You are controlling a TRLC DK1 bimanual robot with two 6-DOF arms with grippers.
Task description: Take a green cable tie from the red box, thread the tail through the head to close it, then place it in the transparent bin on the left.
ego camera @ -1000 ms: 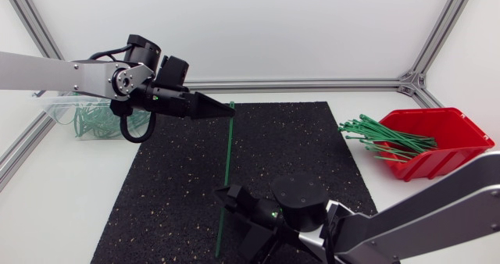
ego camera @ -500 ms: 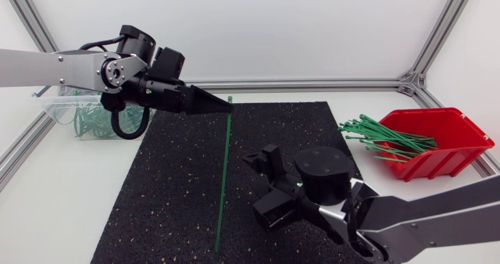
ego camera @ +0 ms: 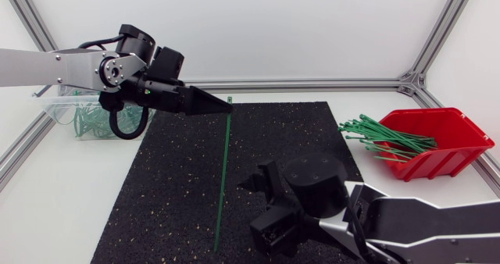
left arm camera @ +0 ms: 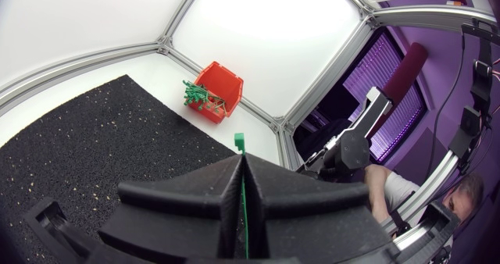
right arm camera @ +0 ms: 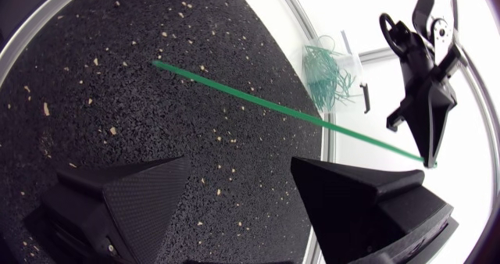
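Sitting at the table's right side, off the black mat [ego camera: 172,194], the red box [ego camera: 449,131] is holding a sheaf of straight green ties [ego camera: 387,139], their ends sticking out over its low open side toward the mat. The transparent bin [ego camera: 55,108] is standing at the far left, also off the mat, and is holding a tangle of closed green loops [ego camera: 86,123]. In the head view the left arm is crossing in front of the bin and hiding part of it.

The left gripper [ego camera: 225,108] is hovering over the mat's far edge, its wedge fingers pressed together on the cable tie [ego camera: 223,178] close to one end. The tie is running straight from there toward the mat's near edge. Whether its tail is touching the mat is not showing clearly.

The right gripper [ego camera: 251,205] is hanging over the near half of the mat, just beside the tie, with its fingers spread apart and gripping nothing.

The left wrist view is showing what the head view is not resolving: the tie's head [left arm camera: 239,142] is poking out just past the closed fingertips. More of the strap is showing in the gap between the fingers in that view. It is also showing the red box well ahead, across the mat.

The right wrist view is showing the strap passing ahead of the open fingers, not between them, and rising to the left gripper's tip, with the bin lying beyond
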